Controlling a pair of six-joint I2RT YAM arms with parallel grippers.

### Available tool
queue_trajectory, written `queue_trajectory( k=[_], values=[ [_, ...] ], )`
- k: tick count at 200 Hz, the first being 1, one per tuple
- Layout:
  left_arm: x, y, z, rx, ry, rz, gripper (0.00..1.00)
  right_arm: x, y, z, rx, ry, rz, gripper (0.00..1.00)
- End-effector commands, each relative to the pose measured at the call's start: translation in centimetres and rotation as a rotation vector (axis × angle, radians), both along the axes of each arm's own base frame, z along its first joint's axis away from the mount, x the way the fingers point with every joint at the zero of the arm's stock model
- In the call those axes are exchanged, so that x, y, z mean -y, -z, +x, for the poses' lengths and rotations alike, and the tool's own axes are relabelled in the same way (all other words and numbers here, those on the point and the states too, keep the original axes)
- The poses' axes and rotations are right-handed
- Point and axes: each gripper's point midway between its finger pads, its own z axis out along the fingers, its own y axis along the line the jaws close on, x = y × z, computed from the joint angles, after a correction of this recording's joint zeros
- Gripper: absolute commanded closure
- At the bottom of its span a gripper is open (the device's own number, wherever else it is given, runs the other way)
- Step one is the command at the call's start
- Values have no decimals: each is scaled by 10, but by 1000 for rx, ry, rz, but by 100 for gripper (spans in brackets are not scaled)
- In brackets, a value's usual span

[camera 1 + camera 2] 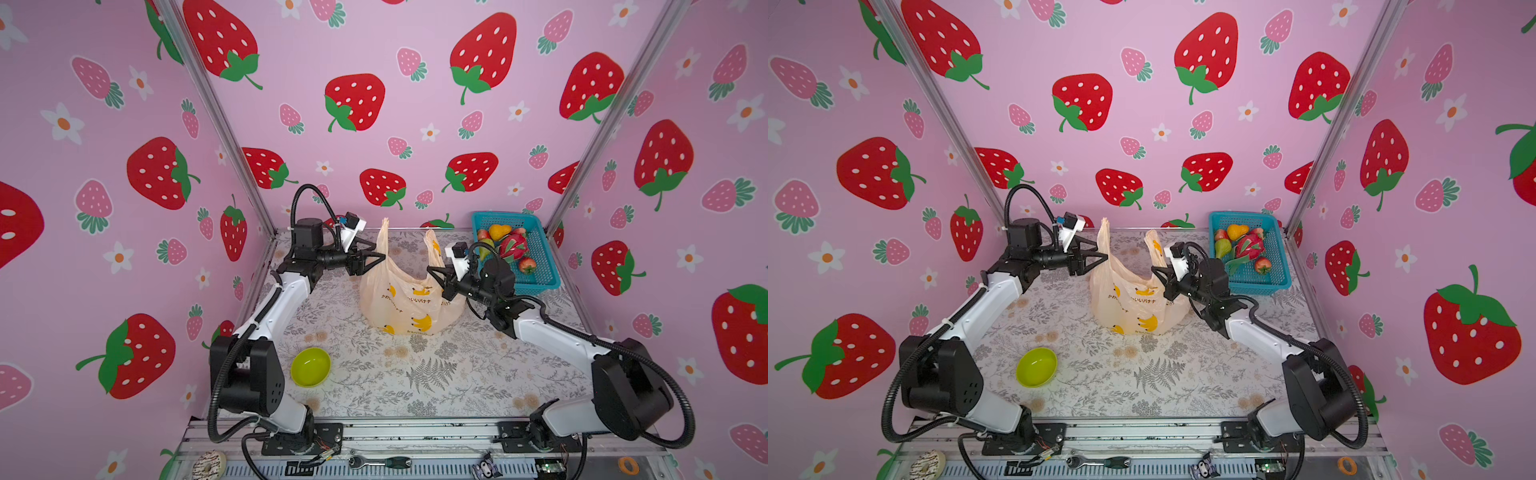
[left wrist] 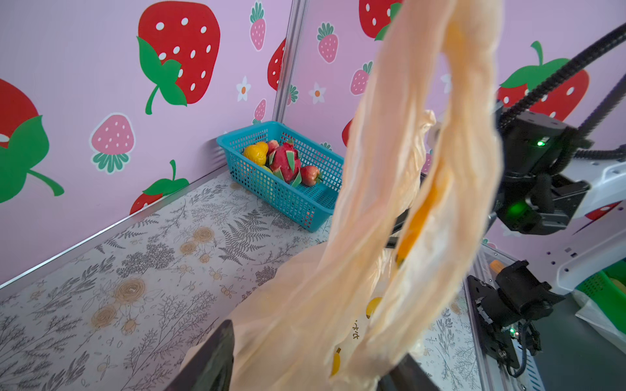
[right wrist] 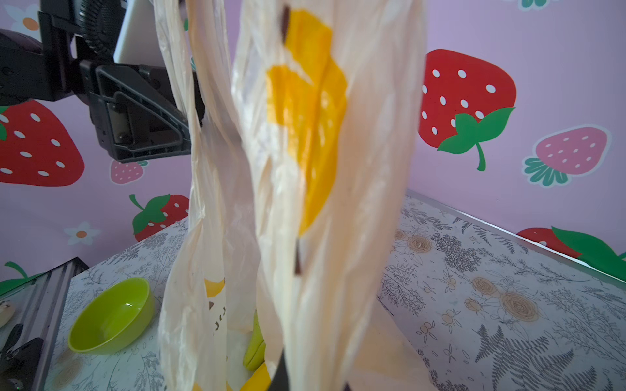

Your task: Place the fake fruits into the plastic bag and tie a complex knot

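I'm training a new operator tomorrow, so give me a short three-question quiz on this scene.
1. Which part of the bag does the right gripper pinch?
2. True or false: the green bowl is empty.
3. Where is the dragon fruit? A: bag. B: blue basket. C: bowl.
Key: 1 a handle; 2 true; 3 B.

This is looking like a robotics lab test booth: strawberry-print panels [image 1: 415,137] are walling in a floral-covered bench [image 1: 415,386] left, right and far, aluminium posts [image 1: 218,120] are framing the corners, and robot arms [image 1: 282,299] are sitting bolted to a near rail [image 1: 415,434] beside a ratchet [image 1: 380,461].
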Motion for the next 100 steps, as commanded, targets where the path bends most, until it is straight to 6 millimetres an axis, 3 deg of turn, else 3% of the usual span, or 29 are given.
queue_trajectory(
  k=[1, 34, 78, 100],
  values=[
    [11, -20, -4, 58, 100, -30, 44, -3, -9, 4, 18, -9, 10, 100],
    [21, -16, -9, 72, 131, -21, 54, -2, -10, 5, 25, 0, 4, 100],
    [29, -12, -14, 81, 152, -3, 81, -3, -11, 7, 30, 3, 2, 100],
    [30, -10, -14, 90, 158, 5, 81, -3, -10, 7, 27, 1, 0, 100]
  ],
)
